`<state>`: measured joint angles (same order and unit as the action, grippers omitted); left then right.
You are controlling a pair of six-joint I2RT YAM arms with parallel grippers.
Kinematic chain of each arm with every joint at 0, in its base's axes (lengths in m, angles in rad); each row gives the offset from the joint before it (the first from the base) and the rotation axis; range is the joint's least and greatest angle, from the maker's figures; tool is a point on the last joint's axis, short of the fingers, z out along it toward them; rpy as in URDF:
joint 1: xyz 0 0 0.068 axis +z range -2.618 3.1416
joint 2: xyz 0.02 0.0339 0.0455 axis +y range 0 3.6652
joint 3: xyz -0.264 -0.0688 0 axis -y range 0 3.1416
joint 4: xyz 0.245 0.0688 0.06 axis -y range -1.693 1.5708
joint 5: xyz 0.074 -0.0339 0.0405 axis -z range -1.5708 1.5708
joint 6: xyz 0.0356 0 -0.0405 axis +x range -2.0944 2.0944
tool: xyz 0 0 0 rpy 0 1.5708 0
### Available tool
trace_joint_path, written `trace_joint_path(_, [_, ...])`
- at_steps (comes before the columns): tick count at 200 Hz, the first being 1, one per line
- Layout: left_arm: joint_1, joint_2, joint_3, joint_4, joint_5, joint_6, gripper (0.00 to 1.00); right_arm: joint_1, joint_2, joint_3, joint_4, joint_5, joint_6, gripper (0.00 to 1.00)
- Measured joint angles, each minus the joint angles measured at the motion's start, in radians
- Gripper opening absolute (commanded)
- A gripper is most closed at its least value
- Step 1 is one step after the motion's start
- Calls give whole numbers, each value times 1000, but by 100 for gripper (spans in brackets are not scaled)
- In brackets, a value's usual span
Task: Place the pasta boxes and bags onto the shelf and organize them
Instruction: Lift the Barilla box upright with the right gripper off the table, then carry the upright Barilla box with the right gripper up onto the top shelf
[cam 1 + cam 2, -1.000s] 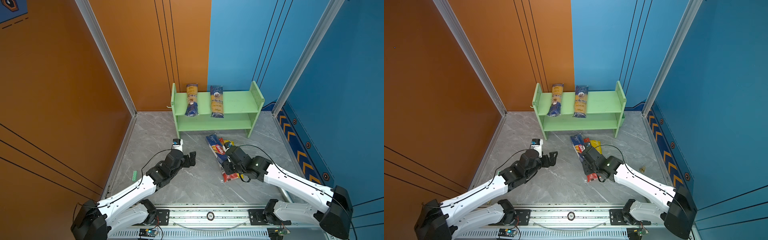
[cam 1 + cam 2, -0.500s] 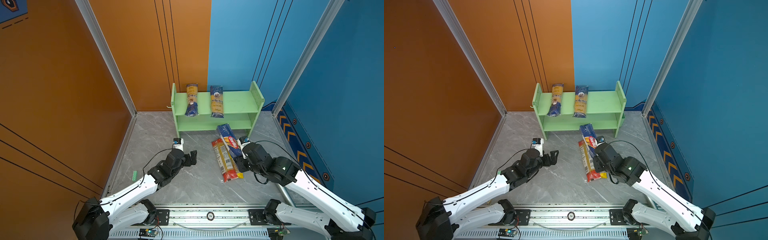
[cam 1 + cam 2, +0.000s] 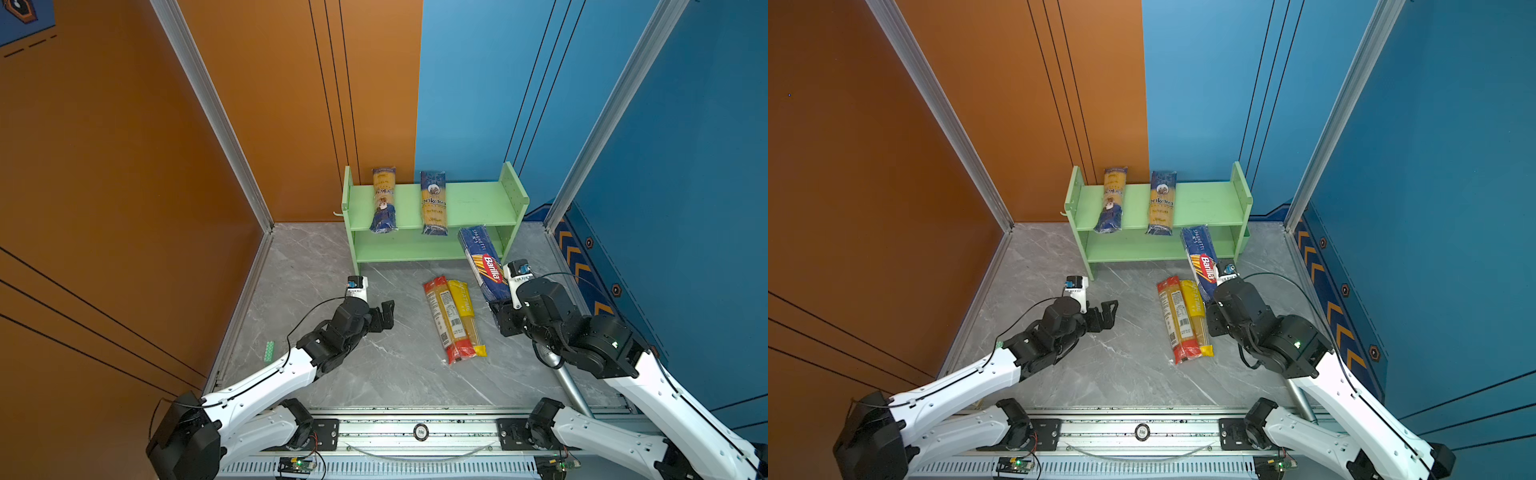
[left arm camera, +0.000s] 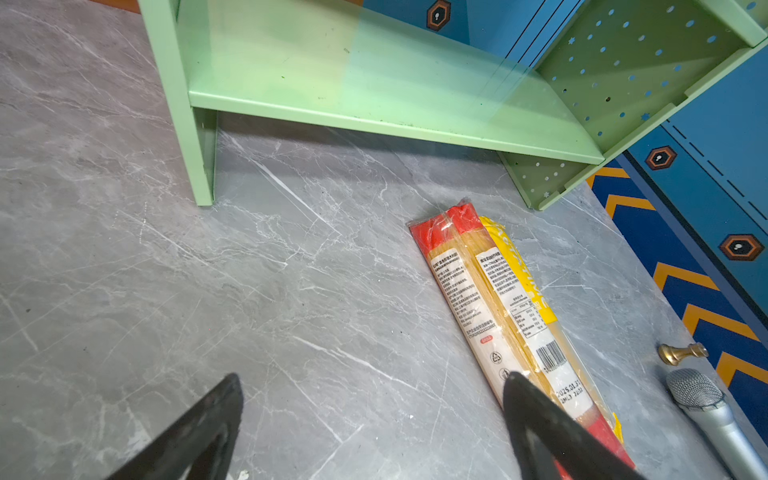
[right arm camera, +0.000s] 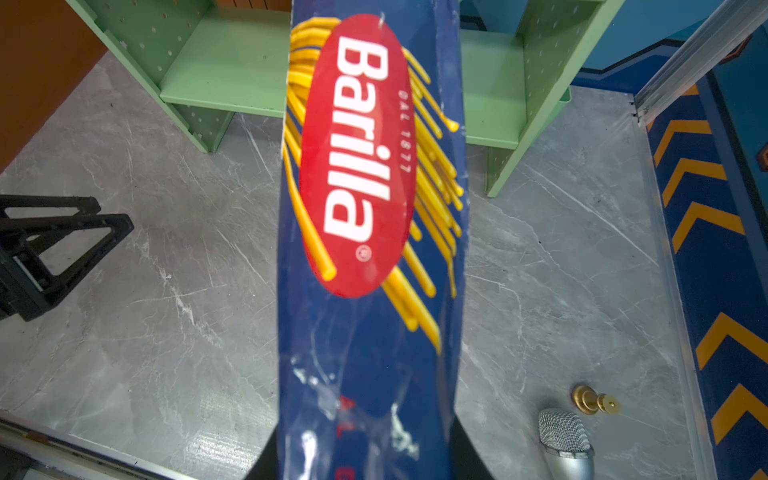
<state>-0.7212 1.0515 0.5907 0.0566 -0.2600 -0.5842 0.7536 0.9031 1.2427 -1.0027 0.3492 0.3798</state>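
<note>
Right gripper [image 3: 500, 311] clamps one navy Barilla packet [image 3: 482, 259] by its near end. The packet is raised, its far end before the green shelf's [image 3: 478, 199] lower tier, and it reads "Barilla", "DAL 1877", "SPAGHETTI N.5". Two packets marked "ankara", left ankara packet [image 3: 384, 199] and right ankara packet [image 3: 434, 203], lie on the top tier. One red-ended packet [image 3: 444, 320] and one yellow-ended packet [image 3: 467, 316] lie touching on the floor [image 3: 374, 374]. Left gripper [image 3: 381, 318] gapes wide, holding nothing.

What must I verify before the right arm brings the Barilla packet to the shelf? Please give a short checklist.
1. Right claw closed on Barilla packet: ok.
2. Top tier of shelf bare to the right of its two packets: ok.
3. Left claw open, away from the path: ok.
4. Packet clear of red-ended packet and yellow-ended packet on floor: ok.
5. Packet's far end higher than top tier: cannot tell.
</note>
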Motion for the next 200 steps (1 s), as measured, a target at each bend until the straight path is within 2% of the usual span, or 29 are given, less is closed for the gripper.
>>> trace_joint_path(108, [0,4,0,6,7,0,98,-103,42,157,0,18,-70,0])
trace_joint_path(200, [0,8,0,7,7,0,98,-224,133,243,28,-65,-118,0])
